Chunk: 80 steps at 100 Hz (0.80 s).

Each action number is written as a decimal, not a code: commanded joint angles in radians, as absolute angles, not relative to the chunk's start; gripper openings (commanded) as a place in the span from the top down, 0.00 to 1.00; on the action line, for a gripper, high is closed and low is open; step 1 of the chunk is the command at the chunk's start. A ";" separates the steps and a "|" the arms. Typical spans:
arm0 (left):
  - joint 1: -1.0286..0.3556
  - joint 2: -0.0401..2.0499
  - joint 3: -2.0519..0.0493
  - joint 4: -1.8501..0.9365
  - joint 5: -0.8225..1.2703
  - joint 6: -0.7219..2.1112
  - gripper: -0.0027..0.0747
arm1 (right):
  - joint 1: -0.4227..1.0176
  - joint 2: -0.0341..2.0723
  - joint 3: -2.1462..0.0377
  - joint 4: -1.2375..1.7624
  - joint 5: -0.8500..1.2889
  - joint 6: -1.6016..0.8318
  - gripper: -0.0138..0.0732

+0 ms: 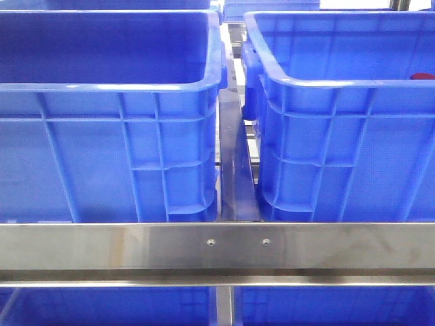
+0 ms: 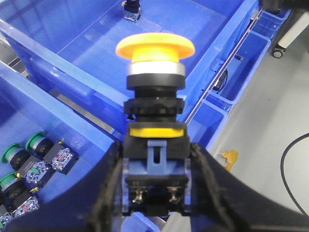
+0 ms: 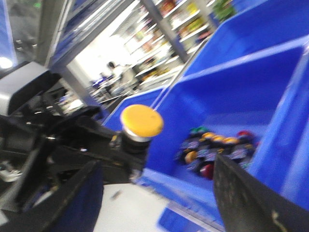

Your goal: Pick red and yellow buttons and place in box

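Observation:
In the left wrist view my left gripper point(image 2: 155, 166) is shut on the dark blue body of a yellow button point(image 2: 155, 47), whose mushroom cap points away from the fingers. Beyond it lies a blue box point(image 2: 91, 38) with one small switch point(image 2: 131, 8) on its floor. The right wrist view shows the same yellow button point(image 3: 141, 121) held by the left arm, and my right gripper point(image 3: 159, 193) open with nothing between its fingers. A red button point(image 3: 206, 170) lies in a pile inside a blue crate point(image 3: 270, 87). Neither gripper appears in the front view.
Two large blue crates point(image 1: 102, 156) point(image 1: 340, 156) stand side by side behind a steel rail point(image 1: 217, 244), a narrow gap between them. A red sliver point(image 1: 423, 76) shows at the right crate's edge. Green-capped switches point(image 2: 36, 145) lie in a nearer crate. Grey floor and a black cable point(image 2: 289, 164) lie beside.

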<state>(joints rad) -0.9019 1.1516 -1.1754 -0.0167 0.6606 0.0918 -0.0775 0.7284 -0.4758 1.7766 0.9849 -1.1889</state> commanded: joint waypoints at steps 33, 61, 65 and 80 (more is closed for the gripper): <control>-0.907 1.125 -1.208 -0.026 0.588 0.090 0.99 | -0.063 0.992 -0.647 1.919 1.230 -1.018 0.26; -0.907 1.125 -1.208 -0.028 0.588 0.090 0.99 | 0.092 1.115 -0.727 1.919 1.159 -1.014 0.26; -0.907 1.125 -1.208 -0.028 0.588 0.090 0.99 | 0.111 1.129 -0.742 1.919 1.151 -1.014 0.26; -0.907 1.125 -1.208 -0.028 0.588 0.090 0.99 | 0.162 1.168 -0.796 1.919 1.119 -1.014 0.26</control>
